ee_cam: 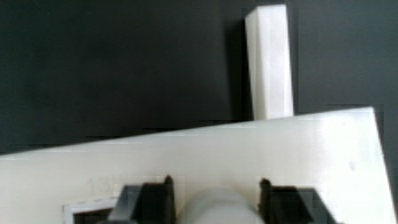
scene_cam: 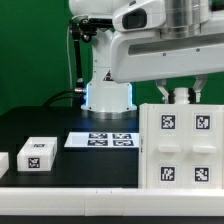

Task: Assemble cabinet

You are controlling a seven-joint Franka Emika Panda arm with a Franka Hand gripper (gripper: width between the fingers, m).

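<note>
While the white robot arm [scene_cam: 150,35] leaned in from the upper right of the exterior view, its two-finger gripper [scene_cam: 180,97] sat right at the top edge of the cabinet [scene_cam: 185,150], a large white plastic box filling the lower right of that frame. Four black-and-white square tags [scene_cam: 168,123] showed on the cabinet's facing side, two above two. The cabinet stood on a black table [scene_cam: 60,125]. Near the frame's centre, a thin flat white marker board [scene_cam: 100,140] lay on the table, just beside the cabinet on the exterior view's left. Toward the lower left sat a small white tagged block [scene_cam: 38,153], well apart from the cabinet; a second similar block [scene_cam: 3,160] was cut off by the left edge. In the wrist view, two black fingers [ee_cam: 146,197] stood apart over the cabinet's white surface, a pale shape between them; they were grasping it. A narrow white bar [ee_cam: 267,60] lay on the table beyond the cabinet
</note>
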